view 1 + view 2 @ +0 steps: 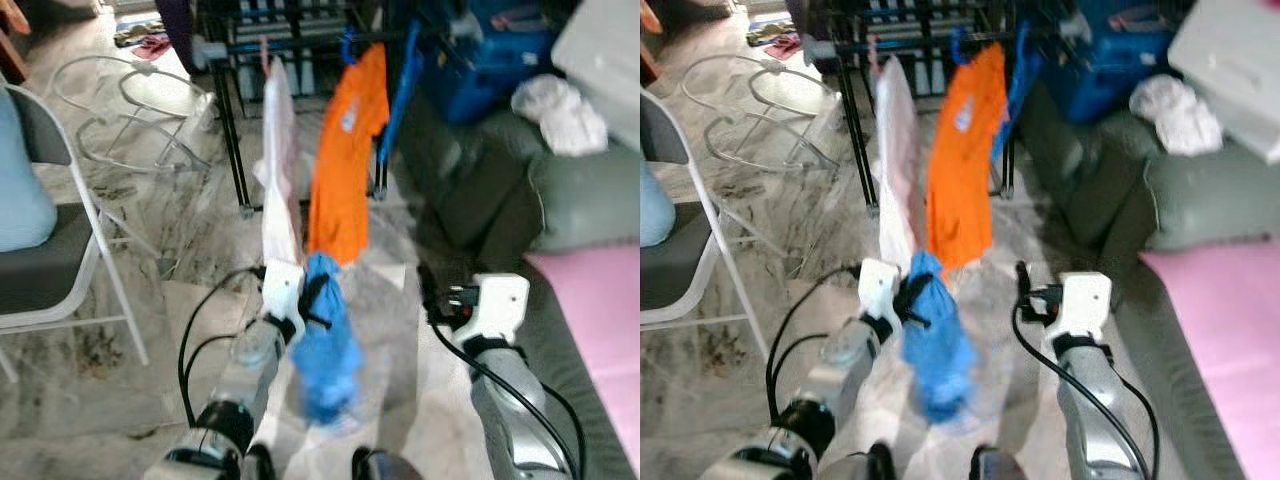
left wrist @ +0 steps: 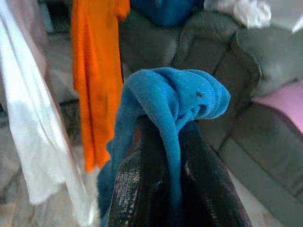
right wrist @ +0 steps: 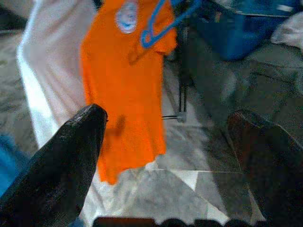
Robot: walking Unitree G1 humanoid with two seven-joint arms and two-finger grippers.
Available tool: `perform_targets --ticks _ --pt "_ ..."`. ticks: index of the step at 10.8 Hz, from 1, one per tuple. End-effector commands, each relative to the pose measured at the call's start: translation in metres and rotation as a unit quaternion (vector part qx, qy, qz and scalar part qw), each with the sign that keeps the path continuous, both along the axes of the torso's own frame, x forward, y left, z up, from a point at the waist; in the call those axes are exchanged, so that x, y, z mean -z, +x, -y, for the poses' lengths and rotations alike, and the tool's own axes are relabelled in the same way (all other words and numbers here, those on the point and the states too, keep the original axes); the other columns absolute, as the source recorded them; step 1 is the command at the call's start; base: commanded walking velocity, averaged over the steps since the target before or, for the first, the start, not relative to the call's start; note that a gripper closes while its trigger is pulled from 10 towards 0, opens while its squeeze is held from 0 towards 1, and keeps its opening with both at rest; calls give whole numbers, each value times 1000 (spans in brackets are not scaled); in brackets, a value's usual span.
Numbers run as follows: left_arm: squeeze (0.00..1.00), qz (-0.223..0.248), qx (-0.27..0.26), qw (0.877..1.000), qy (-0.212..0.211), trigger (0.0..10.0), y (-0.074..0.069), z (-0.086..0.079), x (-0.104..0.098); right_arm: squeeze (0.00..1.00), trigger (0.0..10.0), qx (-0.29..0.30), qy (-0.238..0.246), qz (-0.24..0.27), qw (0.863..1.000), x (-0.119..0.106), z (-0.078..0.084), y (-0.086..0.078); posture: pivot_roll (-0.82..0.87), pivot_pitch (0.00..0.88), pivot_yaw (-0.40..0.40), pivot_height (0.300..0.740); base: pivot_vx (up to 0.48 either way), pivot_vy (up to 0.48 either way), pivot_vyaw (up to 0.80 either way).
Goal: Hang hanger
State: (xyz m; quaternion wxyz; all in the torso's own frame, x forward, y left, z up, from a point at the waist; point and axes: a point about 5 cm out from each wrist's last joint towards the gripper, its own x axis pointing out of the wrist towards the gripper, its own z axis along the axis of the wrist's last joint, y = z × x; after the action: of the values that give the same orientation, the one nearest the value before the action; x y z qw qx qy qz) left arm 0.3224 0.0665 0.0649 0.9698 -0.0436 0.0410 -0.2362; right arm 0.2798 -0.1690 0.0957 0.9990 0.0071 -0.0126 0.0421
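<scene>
Left wrist view has the left tool pinching a bunched blue garment, cloth wedged between its two black fingers. From the head, that arm reaches forward at centre-left, the garment hanging below the tool. On the right, the right tool is raised beside it with fingers spread wide, holding nothing. Farther ahead stands a black drying rack, carrying two hung clothes: a white garment on the left and an orange shirt just right of it. One blue hanger hangs at the orange shirt's top. At far left is a folding chair; at right a grey sofa with a pink cloth.
</scene>
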Motion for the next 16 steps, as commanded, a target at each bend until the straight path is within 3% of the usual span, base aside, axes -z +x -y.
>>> perform_targets --ticks 1,3,7,9,13,16 --pt "0 1 -14 1000 -8 10000 2 -2 -1 0 10000 -10 -1 -8 1000 3 0 1 -154 73 -47 740 0 0 0" --pt "0 -4 -44 999 -7 10000 -3 -12 7 0 10000 -33 0 -10 999 4 -9 8 -127 88 -53 740 0 0 0" --pt "0 -4 -14 1000 -3 10000 -3 -12 7 0 10000 -11 14 -13 1000 12 -9 -3 -169 130 13 740 0 0 0" --pt "0 -4 -2 1000 4 10000 -2 -13 5 0 10000 4 17 -17 1000 17 -7 -11 -185 140 35 740 0 319 -800" --pt "0 -3 23 1000 12 10000 -4 -7 6 0 10000 20 22 -13 999 17 -6 -14 -190 154 56 740 0 368 -323" --pt "0 19 59 998 0 10000 -11 -3 4 0 10000 22 20 -11 1000 16 -5 -14 -186 159 59 740 0 0 0"
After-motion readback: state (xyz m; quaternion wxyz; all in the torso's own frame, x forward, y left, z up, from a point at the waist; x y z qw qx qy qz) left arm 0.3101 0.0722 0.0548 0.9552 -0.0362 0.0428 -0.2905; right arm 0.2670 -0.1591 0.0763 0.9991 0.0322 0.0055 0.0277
